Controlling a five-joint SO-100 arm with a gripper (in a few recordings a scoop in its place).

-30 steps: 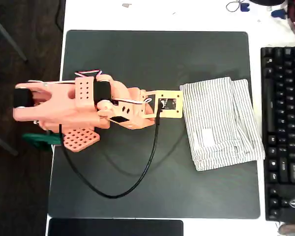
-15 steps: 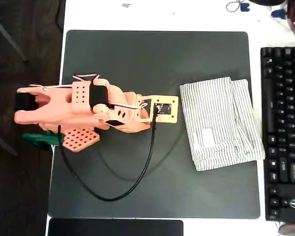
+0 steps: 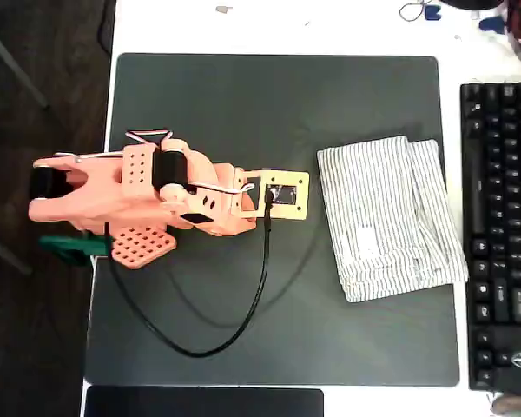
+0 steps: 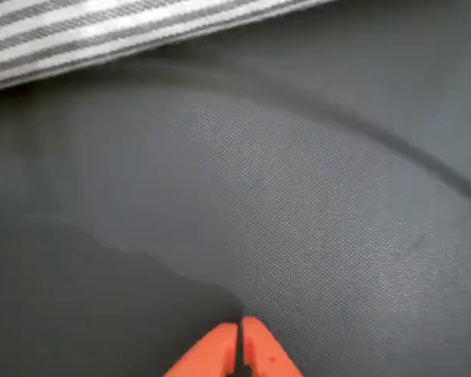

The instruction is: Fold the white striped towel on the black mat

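Overhead view: keyboard (image 3: 502, 230) flanks folded towel (image 3: 389, 217) on mat (image 3: 278, 95); gripper (image 4: 238, 345) seemingly closed, empty.

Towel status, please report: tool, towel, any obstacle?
Tool shut, empty, over bare mat. Towel folded, flat on mat, apart from tool. Black cable hanging above mat, nothing on the towel.

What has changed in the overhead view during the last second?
The orange arm drew back to the picture's left, so its end effector, shut and holding nothing, moved away from the folded white striped towel. The towel stayed where it was on the large black mat.
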